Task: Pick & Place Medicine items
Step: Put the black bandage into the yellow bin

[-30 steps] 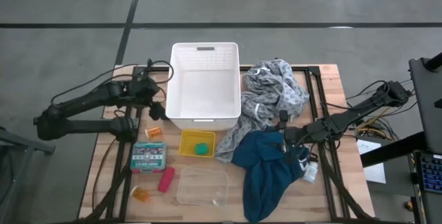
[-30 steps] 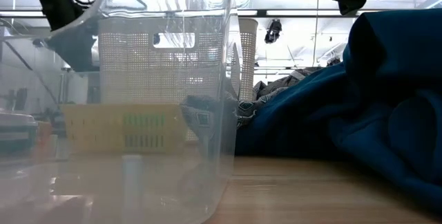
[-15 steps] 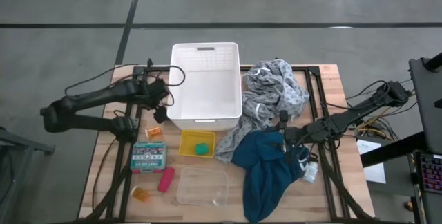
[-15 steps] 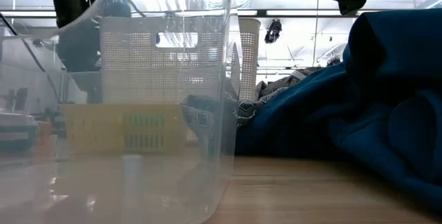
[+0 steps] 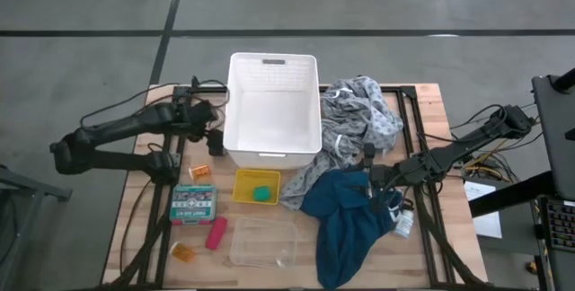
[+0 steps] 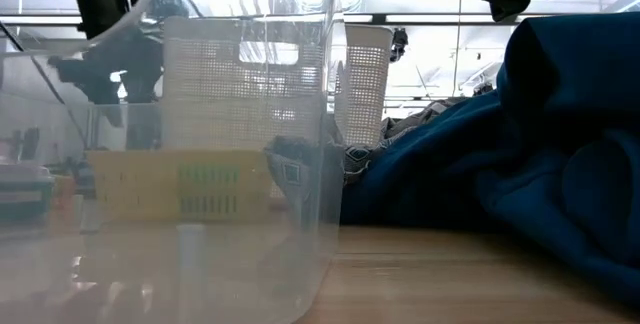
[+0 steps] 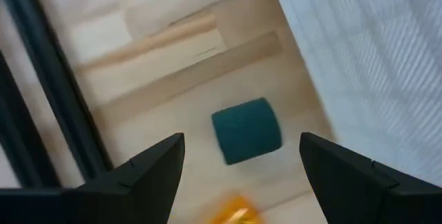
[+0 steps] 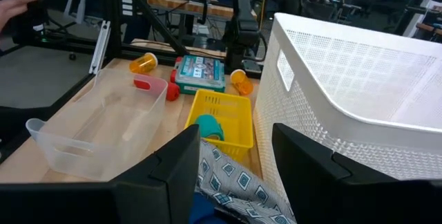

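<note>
Since the earlier frame, the white basket point(image 5: 273, 107) has shifted right. My left tool point(image 7: 242, 175) hangs open directly above the dark green roll point(image 7: 246, 130), which lies on the worktop point(image 7: 166, 58) beside the basket. My right tool point(image 5: 375, 181) waits, part-open, over the teal cloth point(image 5: 346, 224).

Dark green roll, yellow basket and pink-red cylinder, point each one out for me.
dark green roll point(image 7: 246, 130), left wrist view, on its curved side.
yellow basket point(image 5: 243, 186), high view, on its bare floor.
pink-red cylinder point(image 5: 216, 233), high view, on its middle.
</note>
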Controlling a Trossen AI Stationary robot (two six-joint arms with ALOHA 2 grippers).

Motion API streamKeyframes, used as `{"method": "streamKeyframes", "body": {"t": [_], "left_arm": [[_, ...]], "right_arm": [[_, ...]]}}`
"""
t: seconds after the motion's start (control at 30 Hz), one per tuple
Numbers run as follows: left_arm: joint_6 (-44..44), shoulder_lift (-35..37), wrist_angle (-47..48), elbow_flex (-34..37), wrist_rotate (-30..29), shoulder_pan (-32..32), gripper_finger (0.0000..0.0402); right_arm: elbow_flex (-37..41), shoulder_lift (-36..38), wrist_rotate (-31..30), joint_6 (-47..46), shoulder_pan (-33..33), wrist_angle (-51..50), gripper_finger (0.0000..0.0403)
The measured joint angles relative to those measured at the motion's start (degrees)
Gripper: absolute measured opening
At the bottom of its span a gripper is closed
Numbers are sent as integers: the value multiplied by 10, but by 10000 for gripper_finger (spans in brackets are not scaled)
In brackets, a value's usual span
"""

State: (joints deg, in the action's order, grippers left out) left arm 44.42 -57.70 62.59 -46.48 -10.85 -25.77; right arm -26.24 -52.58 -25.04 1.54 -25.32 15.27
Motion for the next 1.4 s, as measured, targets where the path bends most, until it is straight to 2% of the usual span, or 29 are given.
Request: {"method": "streamKeyframes", "body": {"t": [0.13,0.27,0.43,0.6,0.7,0.8,0.97,1.3,1.4], "left_arm": [[184,17,28,0,21,0,292],[323,17,38,9,23,0,292],[461,17,-26,44,24,0,292],[534,17,-176,112,52,14,292],[585,17,-229,149,54,18,292],[643,17,-224,169,64,18,292],[673,17,-218,170,90,18,292],[768,17,-175,167,89,18,287],[776,17,-175,168,72,12,281]], "right_arm": [[0,0,0,0,0,0,180],[0,0,0,0,0,0,180],[0,0,0,0,0,0,178],[0,0,0,0,0,0,180],[0,0,0,0,0,0,177],[0,0,0,0,0,0,176],[0,0,0,0,0,0,180],[0,0,0,0,0,0,176],[0,0,0,0,0,0,177]]}}
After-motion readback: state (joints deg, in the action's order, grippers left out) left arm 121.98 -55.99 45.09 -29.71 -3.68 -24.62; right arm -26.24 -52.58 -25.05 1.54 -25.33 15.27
